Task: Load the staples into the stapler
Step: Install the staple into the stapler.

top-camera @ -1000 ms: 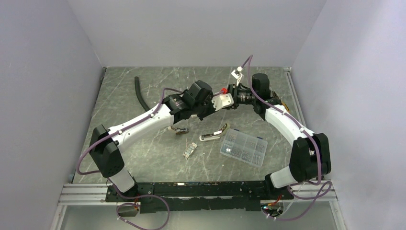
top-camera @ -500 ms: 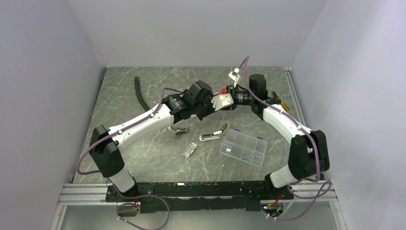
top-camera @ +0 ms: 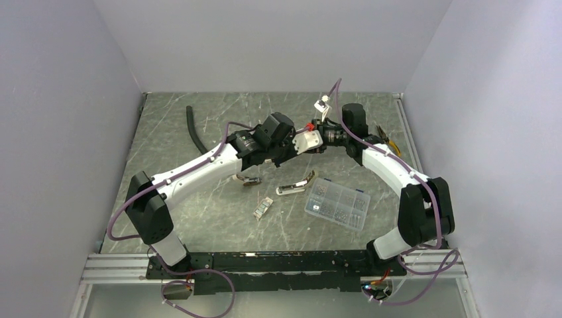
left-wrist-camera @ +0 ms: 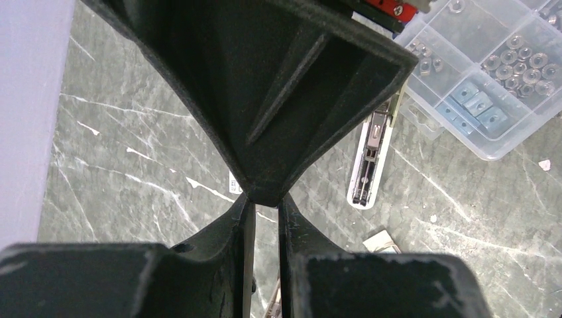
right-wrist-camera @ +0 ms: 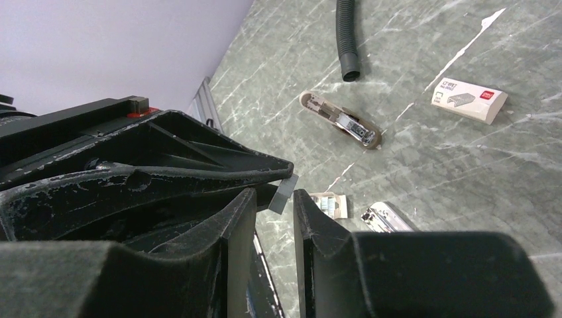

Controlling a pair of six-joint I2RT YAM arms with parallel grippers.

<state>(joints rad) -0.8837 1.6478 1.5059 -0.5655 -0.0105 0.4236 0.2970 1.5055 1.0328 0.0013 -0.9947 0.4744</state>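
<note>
My left gripper (top-camera: pixel 290 152) and right gripper (top-camera: pixel 299 147) meet tip to tip above the middle of the table. The left gripper (left-wrist-camera: pixel 265 207) is shut, and a short grey strip of staples (right-wrist-camera: pixel 282 192) sticks out of its tip. That strip sits between the fingers of my right gripper (right-wrist-camera: pixel 273 196), which stand narrowly apart around it. Below them the stapler (top-camera: pixel 295 186) lies open on the table, its silver-white channel (left-wrist-camera: pixel 366 169) facing up. Only its near end (right-wrist-camera: pixel 388 217) shows in the right wrist view.
A clear compartment box (top-camera: pixel 337 203) of metal bits lies right of the stapler. A small open staple carton (top-camera: pixel 264 207) and a tan-olive piece with a metal insert (top-camera: pixel 246 180) lie to its left. A white staple box (right-wrist-camera: pixel 469 99) and a black hose (top-camera: pixel 195 130) lie farther off.
The right arm has edged left toward the left gripper and its fingers have narrowed around the strip. The left arm has not moved.
</note>
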